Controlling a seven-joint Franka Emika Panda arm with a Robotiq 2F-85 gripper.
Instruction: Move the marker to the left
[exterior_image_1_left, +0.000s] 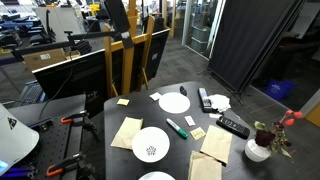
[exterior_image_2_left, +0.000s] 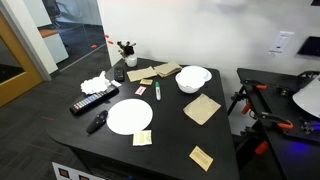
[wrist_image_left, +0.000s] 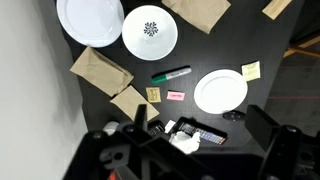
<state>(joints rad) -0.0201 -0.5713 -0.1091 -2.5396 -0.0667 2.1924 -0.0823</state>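
The marker (wrist_image_left: 171, 74) is a slim dark green stick with a whitish end. It lies flat on the black table, between a patterned bowl (wrist_image_left: 150, 33) and a white plate (wrist_image_left: 220, 91). It also shows in both exterior views (exterior_image_1_left: 177, 128) (exterior_image_2_left: 159, 90). My gripper (wrist_image_left: 203, 125) is open and empty. It hangs high above the table, well apart from the marker. The arm shows at the side of an exterior view (exterior_image_1_left: 118, 18).
A second white plate (wrist_image_left: 90, 20), brown napkins (wrist_image_left: 100, 68) (wrist_image_left: 195, 12), sticky notes (wrist_image_left: 153, 94) (wrist_image_left: 250, 70), crumpled white tissue (wrist_image_left: 183, 141) and a small dark remote (wrist_image_left: 233, 116) lie around. A vase of flowers (exterior_image_1_left: 258, 150) stands at the table's corner.
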